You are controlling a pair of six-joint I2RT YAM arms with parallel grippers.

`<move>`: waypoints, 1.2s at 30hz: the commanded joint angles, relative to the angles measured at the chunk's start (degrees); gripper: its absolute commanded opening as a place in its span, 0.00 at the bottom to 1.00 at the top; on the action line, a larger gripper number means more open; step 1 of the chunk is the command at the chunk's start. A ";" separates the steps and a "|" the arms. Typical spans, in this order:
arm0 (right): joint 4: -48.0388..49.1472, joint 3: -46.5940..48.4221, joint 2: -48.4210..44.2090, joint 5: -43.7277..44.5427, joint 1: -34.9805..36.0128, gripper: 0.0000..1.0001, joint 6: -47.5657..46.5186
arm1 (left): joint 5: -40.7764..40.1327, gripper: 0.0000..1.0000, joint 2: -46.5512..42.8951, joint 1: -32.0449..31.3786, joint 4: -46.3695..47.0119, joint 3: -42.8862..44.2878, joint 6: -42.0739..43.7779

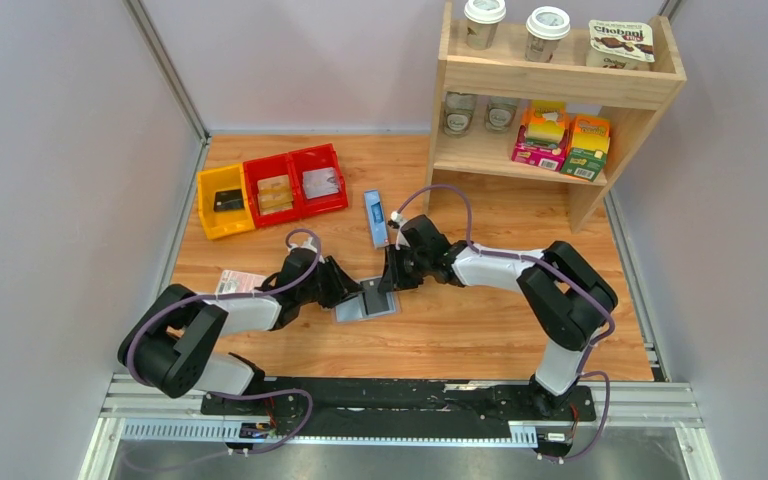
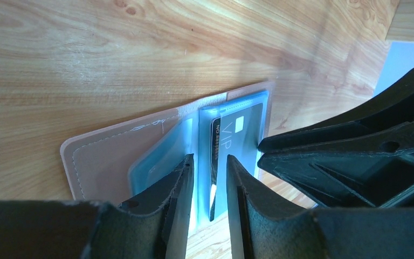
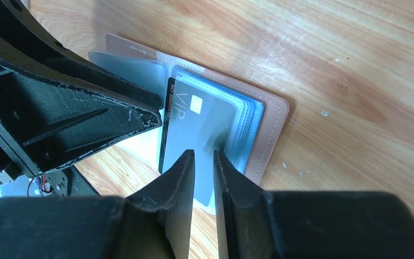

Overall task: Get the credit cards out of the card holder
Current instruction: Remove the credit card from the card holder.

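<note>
While the holder (image 1: 368, 303) is lying open near the middle of the table (image 1: 520, 335), both arms are reaching in over it. The left arm (image 1: 235, 315) is coming from the left and the right arm (image 1: 500, 268) from the right, likely so that one can be steadying while the other is working a card. The shelf (image 1: 650, 110) at the far right and the bins (image 1: 272, 190) at the far left are standing well apart from this.

The holder is resting tan side down with its pale blue leaves (image 3: 245, 121) fanning upward. That is probably why the left gripper (image 2: 207, 159) is sitting at the fold. Its fingers are standing a narrow gap apart with one leaf rising between them, seemingly to be holding the pages back and the holder in place. Whether they are actually nipping that leaf, I cannot tell.

One card (image 3: 199, 127), dark with VIP printed on it, is lying against the leaves and seems to be partly out of its slot. The right gripper (image 3: 204, 155) is hovering at this card, its fingers drawn to a slit over the card's face. Whether they are pinching an edge or only pressing on it cannot be told.

The card is not yet free of the holder, so the drawing-out is looking barely begun. The holder sliding along with the card is looking like the main risk.
</note>
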 commanded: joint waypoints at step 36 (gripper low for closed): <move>1.44 1.49 1.14 -4.44 0.02 0.18 -2.41 | 5.57 0.34 4.36 1.83 14.02 -3.79 -2.42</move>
